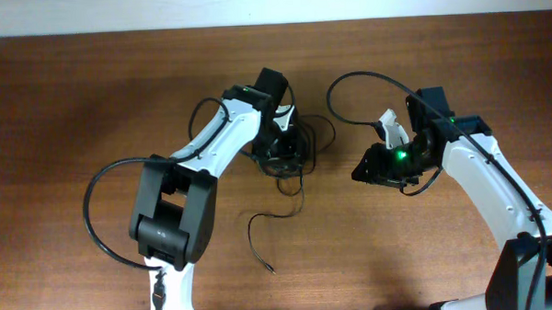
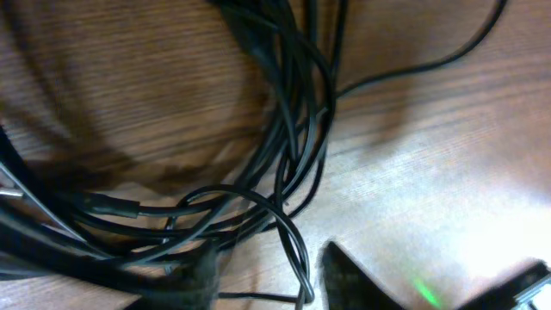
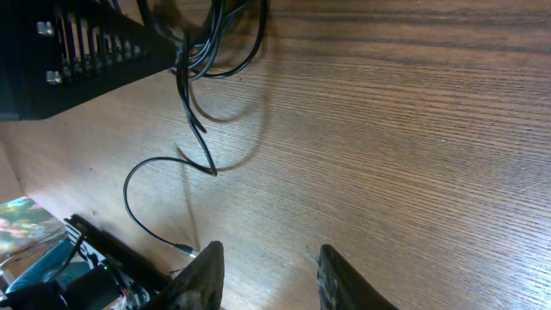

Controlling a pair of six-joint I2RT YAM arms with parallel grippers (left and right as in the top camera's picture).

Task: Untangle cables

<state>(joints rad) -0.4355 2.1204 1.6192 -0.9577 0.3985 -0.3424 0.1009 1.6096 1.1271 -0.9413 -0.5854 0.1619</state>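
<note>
On the brown wooden worktop [image 1: 72,107] we find the thin black cables [image 1: 298,140] mostly knotted, nearer the far edge; one strand [image 1: 260,238] trails free, so most untangling remains. The left gripper [image 2: 271,280] seems parted over them, the right gripper [image 3: 267,275] open, empty

Black cables [image 2: 288,129] lie tangled on the wooden table [image 1: 72,107].

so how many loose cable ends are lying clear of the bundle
1: the cable end trailing out of the bundle, lower in the overhead view. Others may be hidden inside the bundle.
</note>
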